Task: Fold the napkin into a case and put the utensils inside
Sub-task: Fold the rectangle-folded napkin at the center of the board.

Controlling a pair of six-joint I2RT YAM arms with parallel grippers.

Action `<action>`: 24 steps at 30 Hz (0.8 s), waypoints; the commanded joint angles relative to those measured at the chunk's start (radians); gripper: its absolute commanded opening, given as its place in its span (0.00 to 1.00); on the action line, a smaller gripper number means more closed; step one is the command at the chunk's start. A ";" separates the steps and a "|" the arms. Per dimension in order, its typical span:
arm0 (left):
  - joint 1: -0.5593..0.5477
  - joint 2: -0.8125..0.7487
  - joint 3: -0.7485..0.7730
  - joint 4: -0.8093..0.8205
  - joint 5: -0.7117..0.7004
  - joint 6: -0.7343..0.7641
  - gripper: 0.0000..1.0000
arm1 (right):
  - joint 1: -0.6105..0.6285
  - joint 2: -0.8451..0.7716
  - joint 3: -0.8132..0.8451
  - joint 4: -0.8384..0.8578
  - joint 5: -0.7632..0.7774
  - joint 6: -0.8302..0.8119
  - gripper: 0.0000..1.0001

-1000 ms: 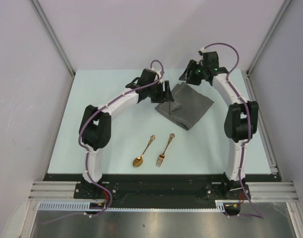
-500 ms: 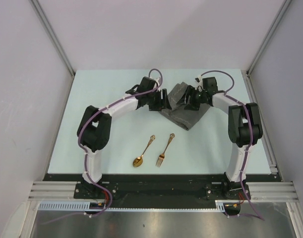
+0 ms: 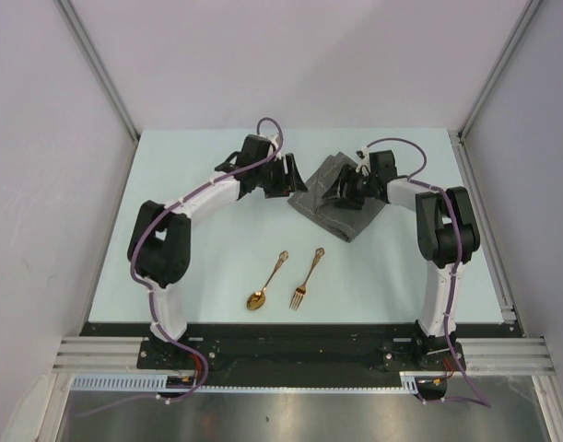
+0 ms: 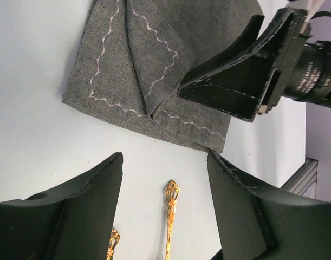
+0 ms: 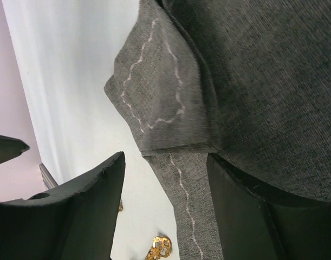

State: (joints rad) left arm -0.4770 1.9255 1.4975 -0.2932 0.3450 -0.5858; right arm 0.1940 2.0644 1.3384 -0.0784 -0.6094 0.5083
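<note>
The dark grey napkin (image 3: 347, 204) lies loosely folded at the back middle of the table, with light wavy stitching showing in the left wrist view (image 4: 154, 59). My left gripper (image 3: 290, 177) is open and empty just left of the cloth (image 4: 165, 160). My right gripper (image 3: 340, 190) is open, low over the napkin's left part (image 5: 165, 162), with one finger (image 5: 263, 206) over the cloth (image 5: 252, 81). The gold spoon (image 3: 265, 284) and gold fork (image 3: 306, 279) lie side by side on the near middle of the table. The fork's handle (image 4: 170, 216) shows between my left fingers.
The table (image 3: 170, 221) is pale, with white walls behind and at both sides. A metal rail (image 3: 502, 276) runs along the right edge. The right gripper's black finger (image 4: 241, 76) shows over the napkin in the left wrist view.
My right gripper has swung from the back right down onto the napkin. My left gripper has drawn a little left, off the cloth's edge. Spoon and fork have not moved.
</note>
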 commanded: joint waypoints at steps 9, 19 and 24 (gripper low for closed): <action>0.006 -0.057 0.015 0.034 0.031 -0.014 0.68 | -0.015 0.003 -0.018 0.135 0.000 0.073 0.65; 0.029 -0.059 0.001 0.035 0.020 -0.017 0.68 | 0.022 0.109 0.128 0.140 -0.027 0.069 0.18; 0.037 -0.056 -0.005 0.042 0.017 -0.025 0.68 | 0.048 0.125 0.174 0.118 -0.029 0.049 0.00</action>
State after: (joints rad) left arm -0.4519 1.9182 1.4975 -0.2924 0.3523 -0.5880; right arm 0.2165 2.1818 1.4399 0.0338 -0.6197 0.5869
